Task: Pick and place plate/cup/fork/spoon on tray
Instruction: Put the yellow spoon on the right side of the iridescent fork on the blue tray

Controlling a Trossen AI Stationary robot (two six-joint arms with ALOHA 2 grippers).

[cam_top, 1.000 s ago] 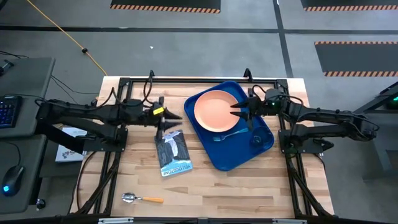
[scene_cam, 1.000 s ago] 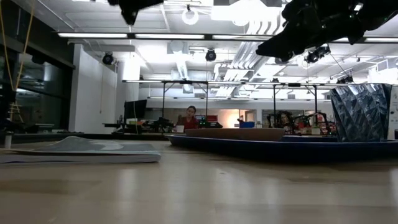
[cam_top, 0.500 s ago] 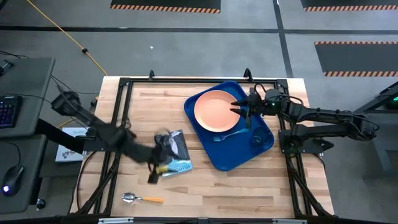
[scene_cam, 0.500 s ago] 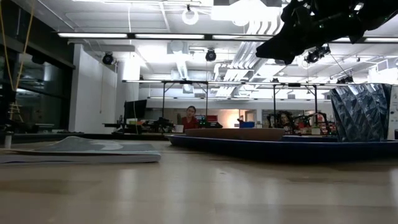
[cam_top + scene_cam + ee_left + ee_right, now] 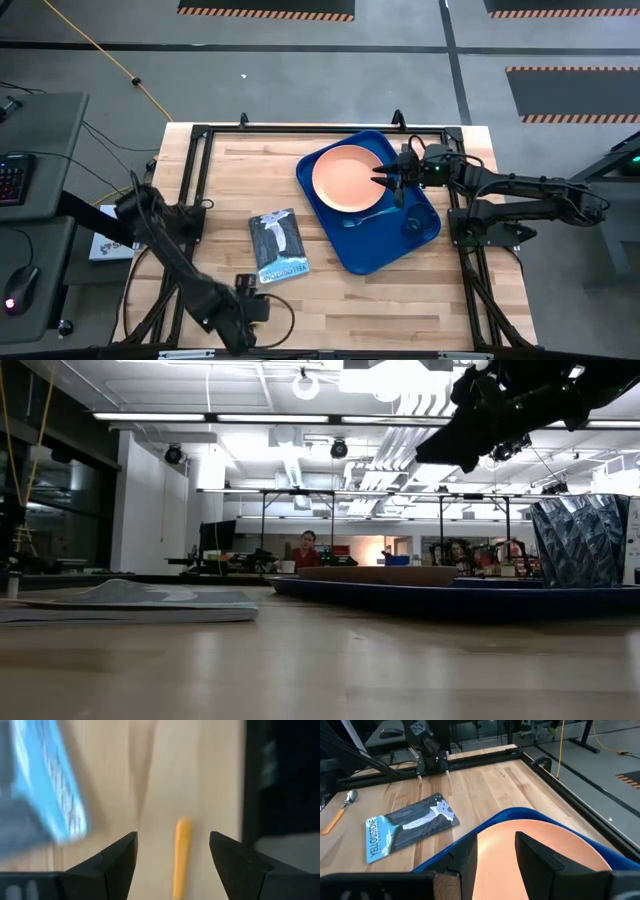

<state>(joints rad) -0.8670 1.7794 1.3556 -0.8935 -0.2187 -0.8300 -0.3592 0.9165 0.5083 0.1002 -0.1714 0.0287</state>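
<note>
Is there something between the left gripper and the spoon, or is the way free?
Nothing visible stands in the way. In the left wrist view the left gripper is open, and the orange handle of the spoon lies on bare wood between its fingers. The booklet lies off to one side, apart from the handle.

The dark blue tray [image 5: 345,250] lies slanted on the tabletop [image 5: 400,300]. On it rest the peach-orange plate [image 5: 345,178], the teal-blue fork [image 5: 365,216] just beside the plate, and the small see-through cup [image 5: 412,226]. The orange-handled spoon [image 5: 339,809] lies flat on the bare wood, well apart from the tray.
</note>
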